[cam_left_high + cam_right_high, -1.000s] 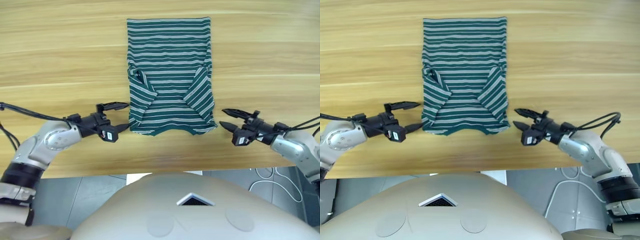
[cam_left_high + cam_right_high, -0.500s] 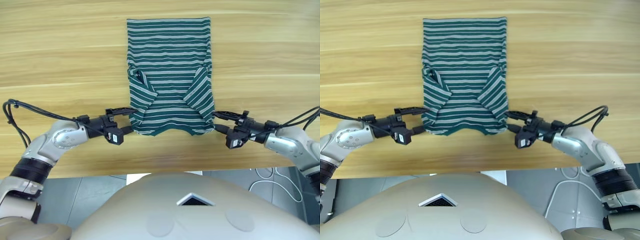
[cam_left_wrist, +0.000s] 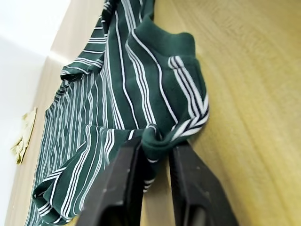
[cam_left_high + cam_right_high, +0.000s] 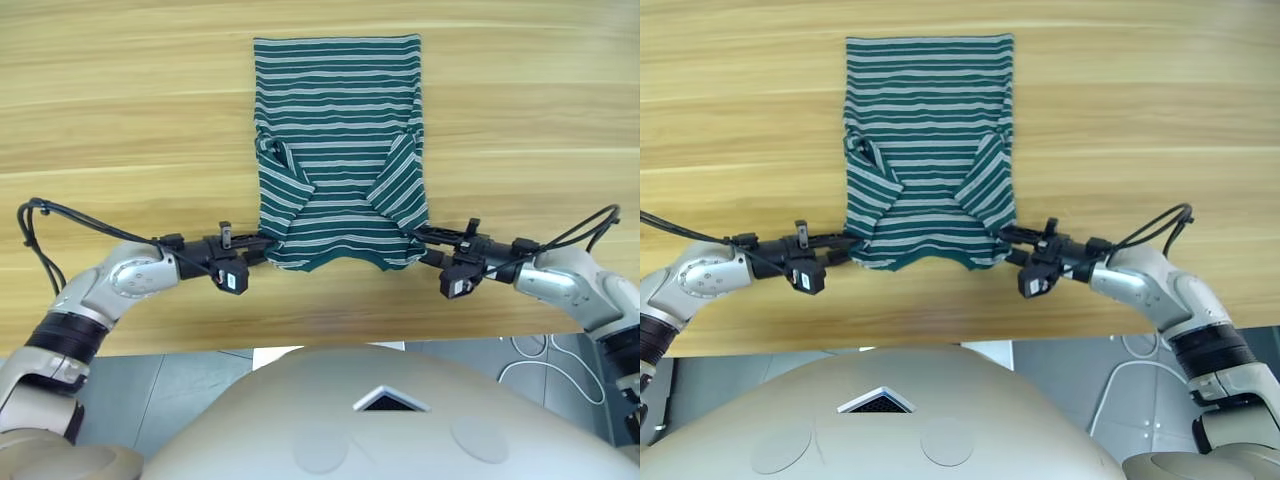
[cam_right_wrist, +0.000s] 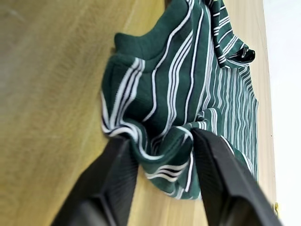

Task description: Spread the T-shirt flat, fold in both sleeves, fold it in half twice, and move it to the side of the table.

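Green cloth with pale stripes forms the T-shirt (image 4: 338, 130), which lies lengthwise on the wooden table (image 4: 120, 120). One short edge is far from me and the other is near the table's front edge. Both sleeves are folded inward over the body. The left sleeve (image 4: 283, 178) and the right sleeve (image 4: 400, 185) lie as diagonal flaps on the near half of the garment. The far half is a flat, smooth rectangle. My left claw (image 4: 262, 245) sits low over the table at the near left corner of the T-shirt. It is closed on the fabric: the left wrist view shows a bunched fold of striped cloth pinched between the two black fingers (image 3: 124, 183). My right claw (image 4: 418, 238) sits at the near right corner, mirrored to the left one. It is likewise clamped on the fabric, with a gathered fold of cloth held between its fingers (image 5: 218, 183). At both corners the cloth is crumpled next to the grip, while the rest of the garment rests on the table. Both forearms run along the table's front edge and point inward toward each other. A black cable (image 4: 40, 215) loops from my left wrist.
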